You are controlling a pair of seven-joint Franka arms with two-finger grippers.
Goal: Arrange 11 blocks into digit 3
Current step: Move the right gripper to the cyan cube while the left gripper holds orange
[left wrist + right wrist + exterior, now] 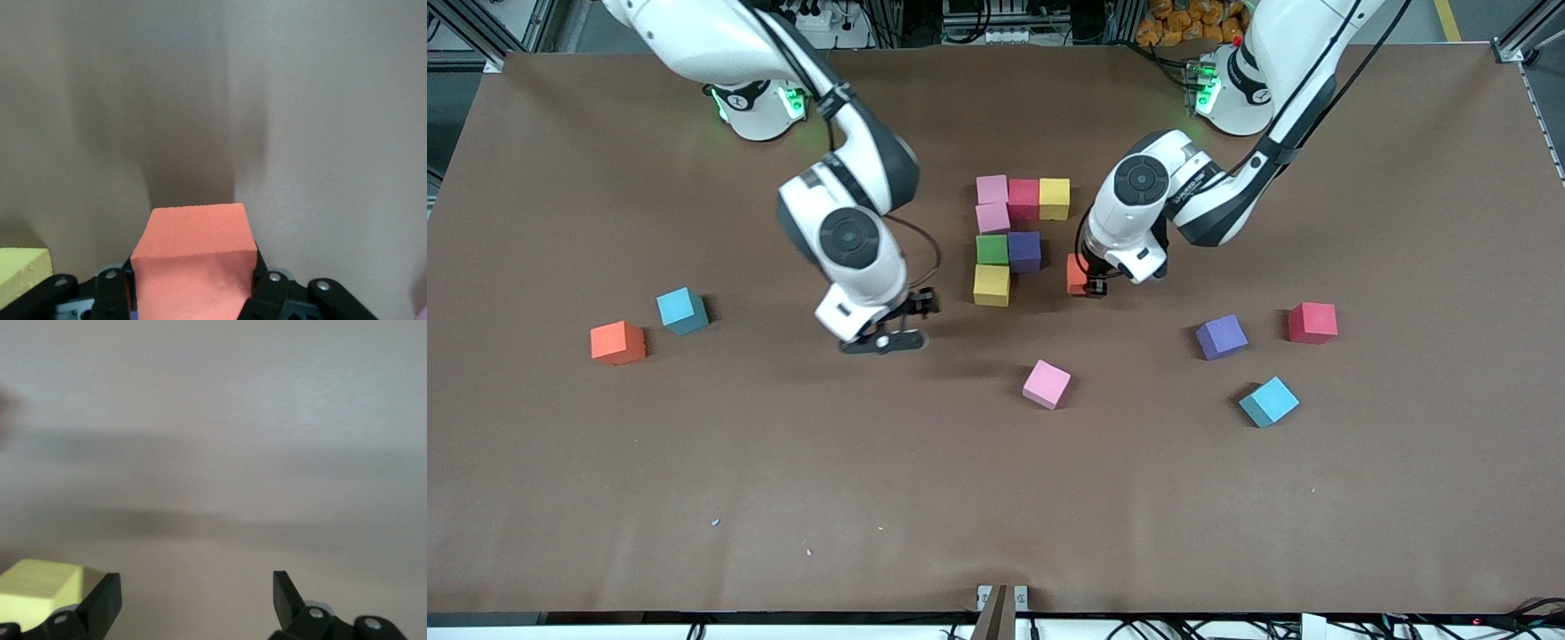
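Matte brown tabletop point(605, 462), aluminium framing at its corners. The right gripper point(885, 338) hangs open above bare surface. Beside it, the part-built digit 3 point(1014, 238); the left gripper point(1092, 286) clamps an orange block point(1076, 274). No legible writing.

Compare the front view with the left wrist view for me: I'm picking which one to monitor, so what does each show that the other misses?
Only the front view shows the partly built digit 3, the loose blocks, such as a pink block, and the open right gripper beside the figure. Only the left wrist view shows the fingers pressed on the cube's sides. Both show the left gripper shut on the orange block and a yellow block.
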